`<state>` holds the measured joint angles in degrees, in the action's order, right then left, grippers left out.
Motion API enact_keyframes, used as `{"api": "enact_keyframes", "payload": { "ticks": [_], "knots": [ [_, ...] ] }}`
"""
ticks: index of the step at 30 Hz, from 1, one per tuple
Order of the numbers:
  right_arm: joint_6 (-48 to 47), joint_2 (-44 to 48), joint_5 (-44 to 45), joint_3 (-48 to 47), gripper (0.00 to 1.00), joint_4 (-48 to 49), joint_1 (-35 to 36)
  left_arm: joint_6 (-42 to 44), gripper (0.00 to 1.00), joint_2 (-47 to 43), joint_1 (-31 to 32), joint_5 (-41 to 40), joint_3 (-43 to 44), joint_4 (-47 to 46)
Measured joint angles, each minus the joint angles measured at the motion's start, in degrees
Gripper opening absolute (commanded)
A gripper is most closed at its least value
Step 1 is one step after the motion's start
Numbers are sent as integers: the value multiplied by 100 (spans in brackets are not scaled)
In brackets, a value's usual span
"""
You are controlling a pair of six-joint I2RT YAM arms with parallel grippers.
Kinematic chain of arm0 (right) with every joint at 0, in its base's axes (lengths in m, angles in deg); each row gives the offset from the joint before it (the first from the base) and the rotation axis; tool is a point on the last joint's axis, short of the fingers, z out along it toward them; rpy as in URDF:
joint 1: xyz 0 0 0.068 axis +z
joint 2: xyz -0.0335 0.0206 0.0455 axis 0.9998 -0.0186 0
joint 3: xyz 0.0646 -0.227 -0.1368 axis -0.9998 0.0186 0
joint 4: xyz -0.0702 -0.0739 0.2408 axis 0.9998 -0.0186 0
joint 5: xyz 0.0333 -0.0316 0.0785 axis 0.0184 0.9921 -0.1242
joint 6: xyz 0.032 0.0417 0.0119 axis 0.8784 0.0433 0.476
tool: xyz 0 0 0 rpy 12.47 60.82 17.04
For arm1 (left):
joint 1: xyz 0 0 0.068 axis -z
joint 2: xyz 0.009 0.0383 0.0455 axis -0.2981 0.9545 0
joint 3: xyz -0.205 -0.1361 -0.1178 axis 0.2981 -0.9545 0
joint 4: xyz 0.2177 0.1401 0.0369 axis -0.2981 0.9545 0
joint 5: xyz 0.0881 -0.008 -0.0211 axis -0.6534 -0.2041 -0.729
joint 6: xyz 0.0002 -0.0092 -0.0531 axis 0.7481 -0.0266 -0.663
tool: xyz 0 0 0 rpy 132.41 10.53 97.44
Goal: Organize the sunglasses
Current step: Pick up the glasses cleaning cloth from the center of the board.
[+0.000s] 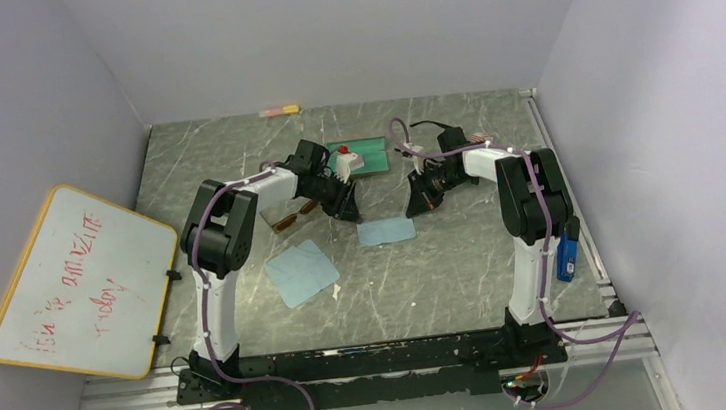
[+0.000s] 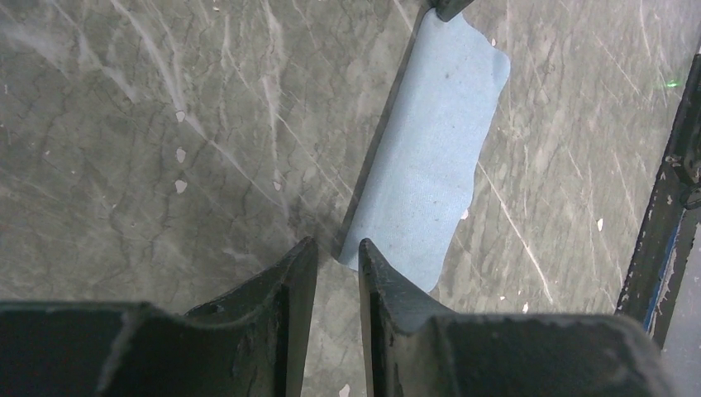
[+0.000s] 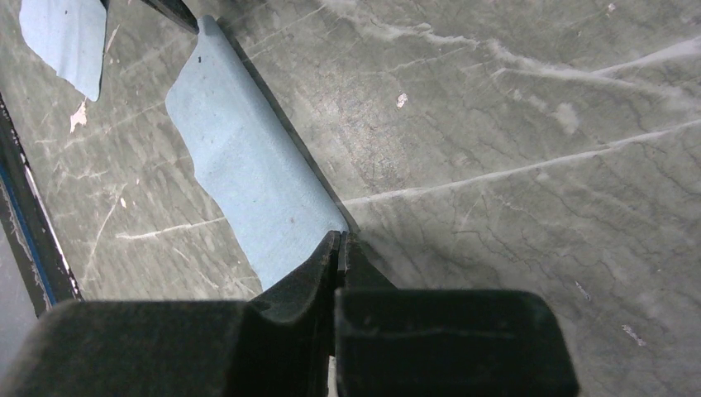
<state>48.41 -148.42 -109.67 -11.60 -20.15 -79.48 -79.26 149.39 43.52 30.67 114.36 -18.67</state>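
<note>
**A:** Grey-green stone-veined tabletop (image 1: 466,275), hard and matt. How far along is this?

**B:** Early, I'd judge. The larger cloth (image 1: 302,271), light blue and flat, lies toward the near left. The folded cloth (image 1: 387,231) is soft and wavy-edged and sits mid-table between the arms.

**A:** And the glasses?

**B:** The amber sunglasses (image 1: 292,216) lie left of centre, half hidden beside the left arm and not packed away. I can't find the black pair.

**A:** Grippers?

**B:** The left gripper (image 2: 337,246) has its jaws slightly parted and grasps nothing, with a cloth corner just at its tips. The right gripper (image 3: 339,241) is clenched against another corner. Whether it nips the fabric, I can't tell.
</note>
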Motion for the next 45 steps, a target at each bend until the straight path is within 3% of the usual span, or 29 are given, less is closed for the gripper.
{"api": "enact_keyframes", "payload": {
  "ticks": [20,33,45],
  "knots": [
    [0,-2,2,0,2,0,13,168,29,-50,22,120,-136,-42],
    [-2,-2,4,0,0,-2,24,177,5,-50,70,55,-170,-46],
    [-107,0,81,-63,0,-83,79,85,5,-72,144,33,-170,-87]
  ]
}}
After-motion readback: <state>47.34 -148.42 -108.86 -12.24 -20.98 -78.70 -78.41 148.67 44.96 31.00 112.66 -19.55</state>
